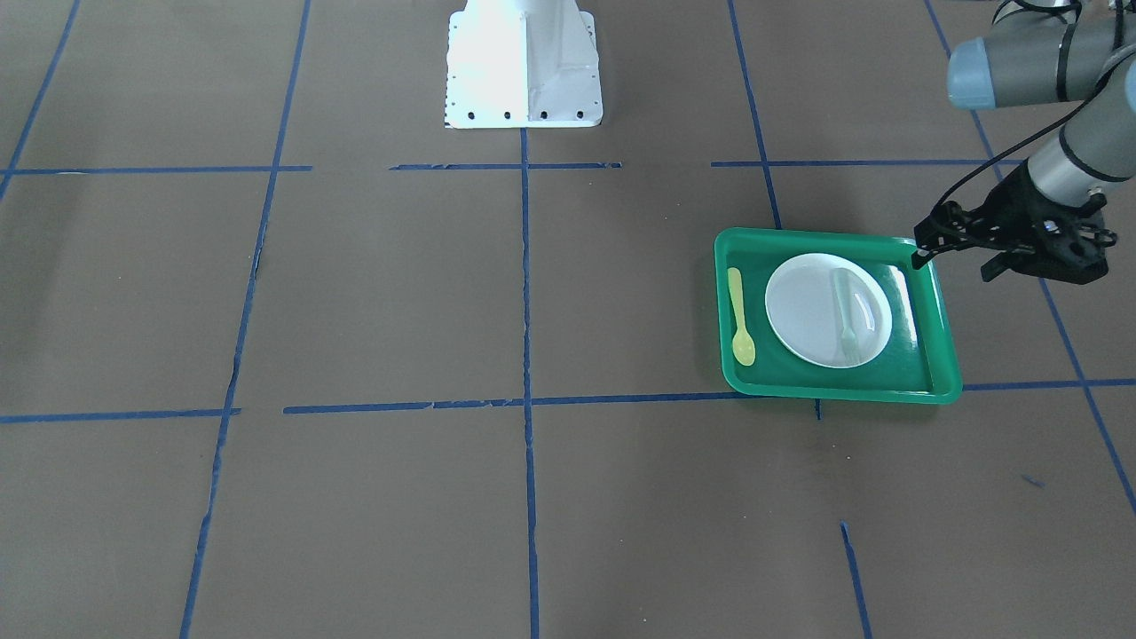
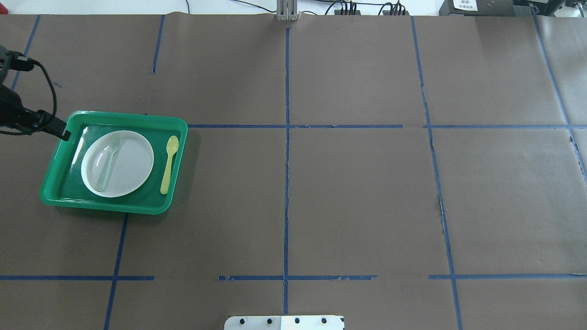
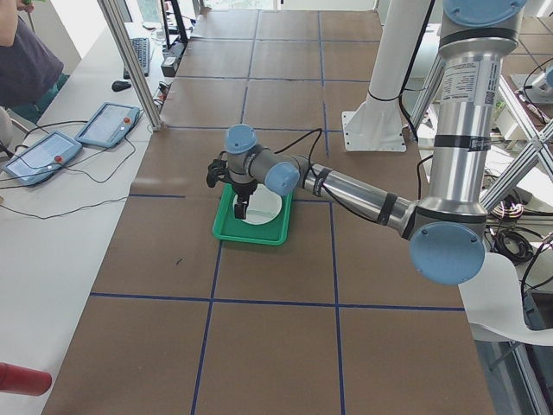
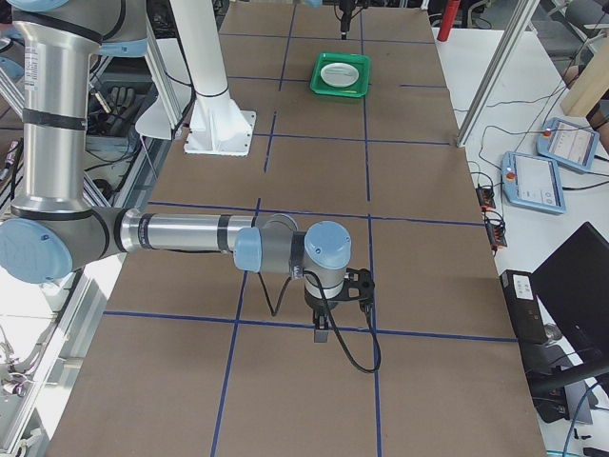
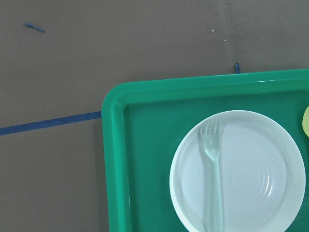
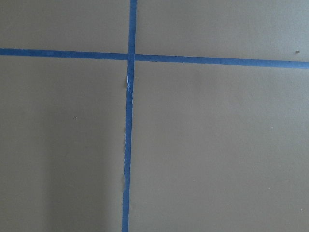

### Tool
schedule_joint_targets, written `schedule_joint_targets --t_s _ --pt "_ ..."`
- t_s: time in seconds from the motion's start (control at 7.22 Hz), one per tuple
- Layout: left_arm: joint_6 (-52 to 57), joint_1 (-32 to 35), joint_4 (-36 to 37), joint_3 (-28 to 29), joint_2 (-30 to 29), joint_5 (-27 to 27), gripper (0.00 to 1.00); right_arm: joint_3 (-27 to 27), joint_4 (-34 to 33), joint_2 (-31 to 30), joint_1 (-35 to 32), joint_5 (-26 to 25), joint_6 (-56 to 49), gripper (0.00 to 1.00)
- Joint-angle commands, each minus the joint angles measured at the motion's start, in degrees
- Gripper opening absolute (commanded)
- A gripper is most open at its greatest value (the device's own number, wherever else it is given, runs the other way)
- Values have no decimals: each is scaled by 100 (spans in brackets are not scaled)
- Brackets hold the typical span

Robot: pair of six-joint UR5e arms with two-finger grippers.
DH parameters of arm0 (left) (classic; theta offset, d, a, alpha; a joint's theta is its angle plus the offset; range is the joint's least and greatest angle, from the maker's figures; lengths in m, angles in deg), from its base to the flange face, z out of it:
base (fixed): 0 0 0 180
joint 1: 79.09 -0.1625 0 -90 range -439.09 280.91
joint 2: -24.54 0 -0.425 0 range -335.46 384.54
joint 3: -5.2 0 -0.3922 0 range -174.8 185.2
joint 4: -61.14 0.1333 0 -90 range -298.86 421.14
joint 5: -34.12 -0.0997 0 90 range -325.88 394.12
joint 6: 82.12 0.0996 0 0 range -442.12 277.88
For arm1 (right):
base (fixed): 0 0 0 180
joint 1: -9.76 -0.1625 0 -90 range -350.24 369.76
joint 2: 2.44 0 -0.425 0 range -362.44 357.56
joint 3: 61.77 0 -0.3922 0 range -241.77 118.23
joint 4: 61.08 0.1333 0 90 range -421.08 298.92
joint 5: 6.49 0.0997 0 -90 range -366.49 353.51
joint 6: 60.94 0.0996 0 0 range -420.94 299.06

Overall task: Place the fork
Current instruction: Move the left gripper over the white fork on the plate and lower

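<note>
The pale translucent fork [image 1: 845, 311] lies on a white plate [image 1: 803, 311] inside a green tray [image 1: 923, 377], tines pointing away from the robot. It also shows in the overhead view [image 2: 108, 160] and in the left wrist view [image 5: 212, 179]. My left gripper [image 1: 956, 264] hovers over the tray's outer left edge, open and empty, with one fingertip [image 2: 64, 134] above the rim. My right gripper [image 4: 321, 333] shows only in the exterior right view, far from the tray, over bare paper; I cannot tell whether it is open or shut.
A yellow spoon [image 2: 169, 162] lies in the tray to the right of the plate. Brown paper with blue tape lines [image 2: 286, 183] covers the table. The robot's white base [image 1: 524, 62] stands at the table's middle near edge.
</note>
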Motion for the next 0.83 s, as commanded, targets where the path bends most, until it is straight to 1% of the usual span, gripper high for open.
schedule_joint_targets --t_s 0.0,0.14,0.28,0.69 --pt "-1019 -899 -261 606 -553 -1024 100 -5 0 0 0 0 0 100" --pt "-1310 -928 -968 949 -486 -1046 100 3 0 0 0 0 0 100" --pt "-1600 -937 -1436 1222 -476 -1055 100 3 0 0 0 0 0 100" --pt "-1638 -1033 -1502 1208 -398 -1038 100 3 0 0 0 0 0 100"
